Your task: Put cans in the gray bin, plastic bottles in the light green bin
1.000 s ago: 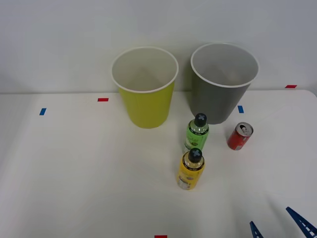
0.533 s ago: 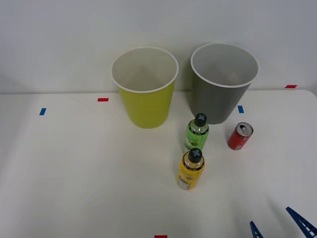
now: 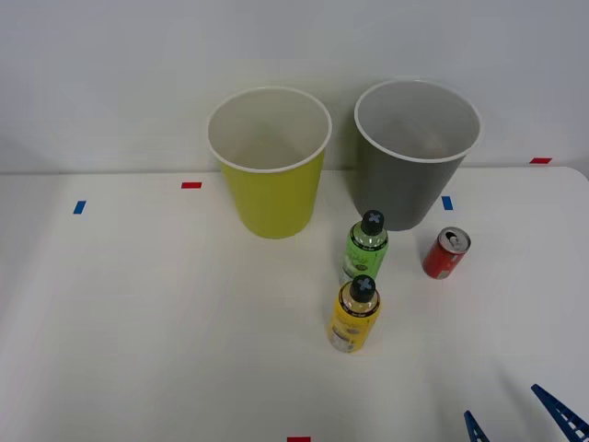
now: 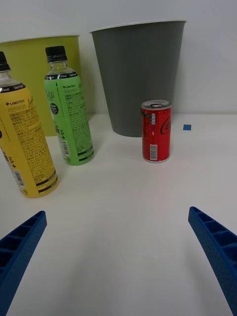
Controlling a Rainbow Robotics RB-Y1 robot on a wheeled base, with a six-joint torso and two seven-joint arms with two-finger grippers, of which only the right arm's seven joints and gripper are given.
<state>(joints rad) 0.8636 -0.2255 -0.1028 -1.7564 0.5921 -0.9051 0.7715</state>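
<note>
Your gripper (image 4: 118, 261) sits wide open, nothing in it. The red can (image 4: 156, 131) stands ahead and a bit right of the jaws' middle, beside the gray bin (image 4: 138, 74). Probably light, slick and dentable, so grab mid-body, gently.

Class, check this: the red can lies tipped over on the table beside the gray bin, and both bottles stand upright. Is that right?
Not quite. The red can stands upright, silver top up, as the right wrist view shows. The rest holds: it is beside the gray bin, and the green bottle and yellow bottle stand upright.
</note>
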